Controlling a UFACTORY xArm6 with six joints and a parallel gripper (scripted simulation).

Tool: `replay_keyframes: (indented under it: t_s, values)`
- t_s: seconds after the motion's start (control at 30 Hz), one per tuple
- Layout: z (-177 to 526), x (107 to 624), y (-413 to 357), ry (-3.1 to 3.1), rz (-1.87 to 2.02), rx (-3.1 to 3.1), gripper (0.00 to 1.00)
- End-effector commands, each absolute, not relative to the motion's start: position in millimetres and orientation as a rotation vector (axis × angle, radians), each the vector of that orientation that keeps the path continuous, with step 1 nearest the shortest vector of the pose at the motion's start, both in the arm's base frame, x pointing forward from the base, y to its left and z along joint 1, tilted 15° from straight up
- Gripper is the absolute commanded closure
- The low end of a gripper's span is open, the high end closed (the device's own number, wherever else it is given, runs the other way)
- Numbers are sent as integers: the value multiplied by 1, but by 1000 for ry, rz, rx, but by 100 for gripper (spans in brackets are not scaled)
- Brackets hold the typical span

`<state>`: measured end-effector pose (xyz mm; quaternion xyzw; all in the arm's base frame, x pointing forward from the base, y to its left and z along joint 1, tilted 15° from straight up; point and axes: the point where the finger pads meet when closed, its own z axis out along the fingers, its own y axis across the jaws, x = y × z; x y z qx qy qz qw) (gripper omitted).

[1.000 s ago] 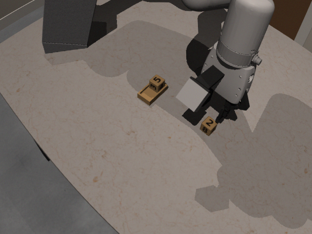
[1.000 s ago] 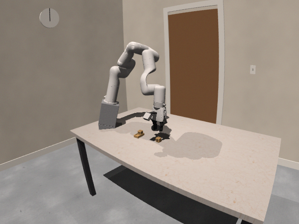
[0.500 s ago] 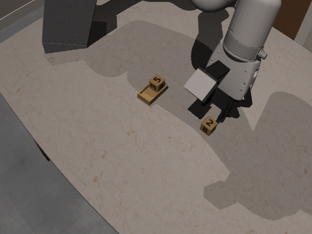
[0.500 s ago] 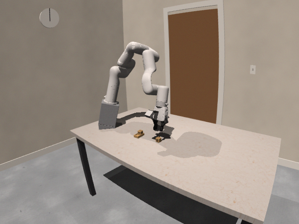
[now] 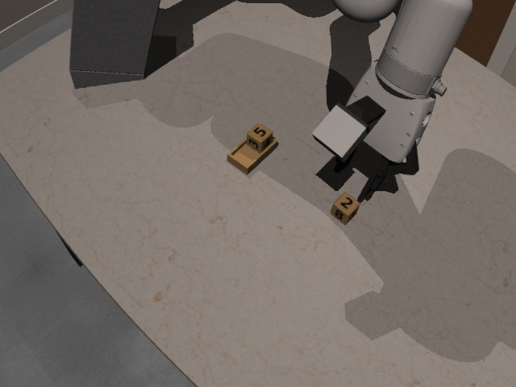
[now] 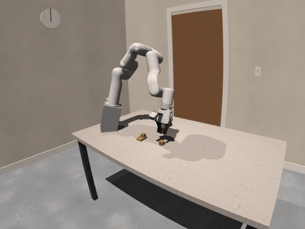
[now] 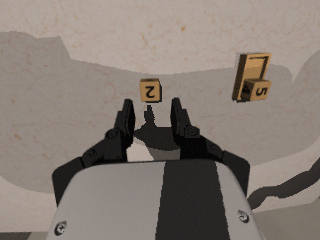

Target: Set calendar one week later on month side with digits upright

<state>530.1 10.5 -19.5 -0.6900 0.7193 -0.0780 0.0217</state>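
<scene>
A wooden tray [image 5: 250, 155] lies flat on the table and also shows in the wrist view [image 7: 251, 75]. One number cube [image 5: 260, 139] stands in the tray's far end, with 5 on top and 3 on its side. The tray's other half is empty. A second cube [image 5: 345, 207] lies on the table to the right of the tray, with 2 on top and 8 on its side. It also shows in the wrist view [image 7: 150, 90]. My gripper [image 7: 152, 108] hangs above the table just behind this cube, half open, with nothing between the fingers.
The arm's grey base block [image 5: 110, 39] stands at the table's back left. The arm's shadow falls over the tray and the loose cube.
</scene>
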Motion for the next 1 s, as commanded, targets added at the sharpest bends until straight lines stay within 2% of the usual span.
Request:
replay_keyframes:
  t_s: [0.0,0.57,0.97]
  values:
    - [-19,531,13,2274,-332,-2167,53]
    - [-19,533,13,2337,-514,-2195,53]
    - [-19,534,16,2429,-791,-2237,53]
